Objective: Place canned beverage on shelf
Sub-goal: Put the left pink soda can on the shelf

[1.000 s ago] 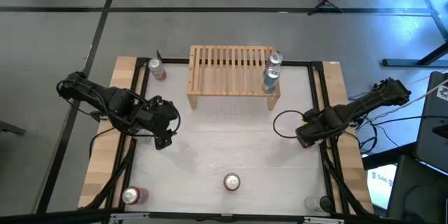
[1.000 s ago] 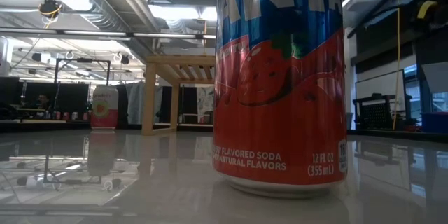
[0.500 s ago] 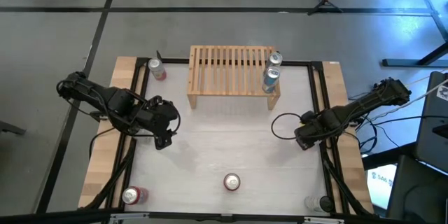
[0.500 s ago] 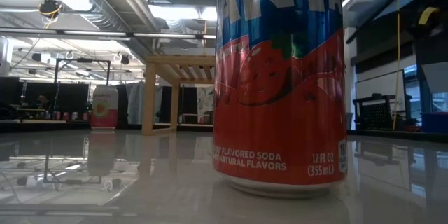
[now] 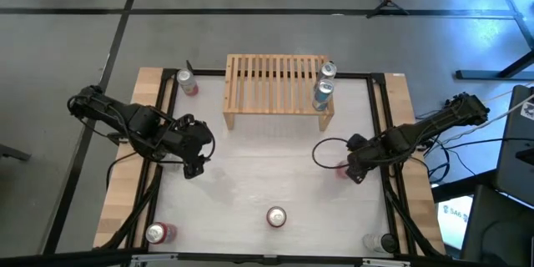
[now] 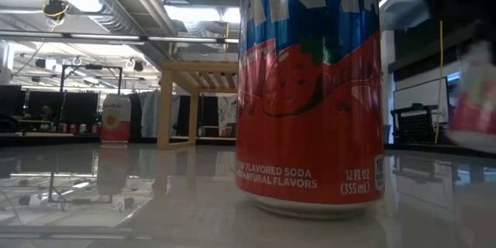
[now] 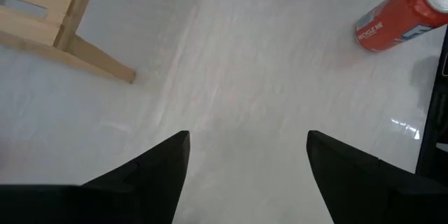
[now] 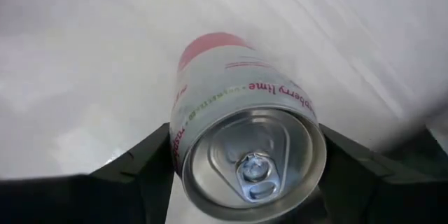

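The light-wood slatted shelf (image 5: 267, 83) stands at the table's far middle, with two cans (image 5: 323, 92) upright at its right end. My right gripper (image 5: 350, 170) is at the table's right side, shut on a white-and-pink can (image 8: 238, 91), which the low view shows blurred (image 6: 473, 108). My left gripper (image 5: 196, 163) hangs open over bare table left of centre, with nothing between its fingers (image 7: 245, 147). My right gripper pinches the white-and-pink can between its two fingers, one on each side of the can's wall just below the top rim (image 8: 178, 147). The fingers (image 8: 143, 164) come from above, pointing steeply down. The can's top faces the wrist camera. Whether its base is on the table, I cannot tell.
A red soda can (image 5: 276, 216) stands near the front edge at the middle and fills the low view (image 6: 310, 93). Another can (image 5: 156, 233) stands at the front left, and a pink one (image 5: 188, 82) left of the shelf. Open tabletop lies between the shelf and the front cans.
My right gripper has gone a little toward the table's left and has rolled about its wrist. The white-and-pink can, unseen before, now shows beside it in the high view and has come into the low view at the right, blurred.
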Tool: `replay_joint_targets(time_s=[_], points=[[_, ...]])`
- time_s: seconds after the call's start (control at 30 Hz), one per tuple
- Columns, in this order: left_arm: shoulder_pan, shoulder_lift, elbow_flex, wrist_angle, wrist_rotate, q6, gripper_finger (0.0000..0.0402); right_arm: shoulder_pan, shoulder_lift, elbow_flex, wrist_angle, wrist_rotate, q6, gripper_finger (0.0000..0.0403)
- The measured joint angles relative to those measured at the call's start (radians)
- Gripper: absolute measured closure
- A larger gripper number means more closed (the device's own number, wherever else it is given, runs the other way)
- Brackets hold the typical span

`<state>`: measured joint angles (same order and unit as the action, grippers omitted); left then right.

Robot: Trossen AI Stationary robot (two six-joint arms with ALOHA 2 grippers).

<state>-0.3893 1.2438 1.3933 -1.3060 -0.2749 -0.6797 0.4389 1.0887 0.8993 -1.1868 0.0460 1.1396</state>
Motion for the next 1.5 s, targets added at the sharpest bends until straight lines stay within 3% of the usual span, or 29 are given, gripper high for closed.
replay_joint_targets(time_s=[0.13, 0.47, 0.7, 0.9, 1.17, 1.5], points=[[0.0, 0.0, 0.0, 0.001, 0.0, 0.007, 0.0122, -0.001, 0.044, 0.027, 0.146, 0.049, -0.116, 0.0146], [0.001, 0.0, 0.0, 0.009, -0.011, 0.045, 0.0122, -0.009, 0.273, 0.215, 0.19, 0.179, -0.409, 0.0147], [-0.033, -0.002, -0.019, 0.102, -0.042, 0.089, 0.0122, -0.087, 0.457, 0.4, 0.181, 0.108, -0.64, 0.0147], [-0.085, -0.009, -0.148, 0.275, -0.056, 0.091, 0.0122, -0.152, 0.572, 0.526, 0.145, 0.051, -0.75, 0.0147], [-0.098, -0.012, -0.35, 0.611, -0.066, 0.089, 0.0122, -0.208, 0.653, 0.546, 0.133, 0.032, -0.756, 0.0147], [-0.133, -0.08, -0.512, 0.806, -0.089, 0.026, 0.0122, -0.206, 0.664, 0.547, 0.104, 0.024, -0.725, 0.0147]])
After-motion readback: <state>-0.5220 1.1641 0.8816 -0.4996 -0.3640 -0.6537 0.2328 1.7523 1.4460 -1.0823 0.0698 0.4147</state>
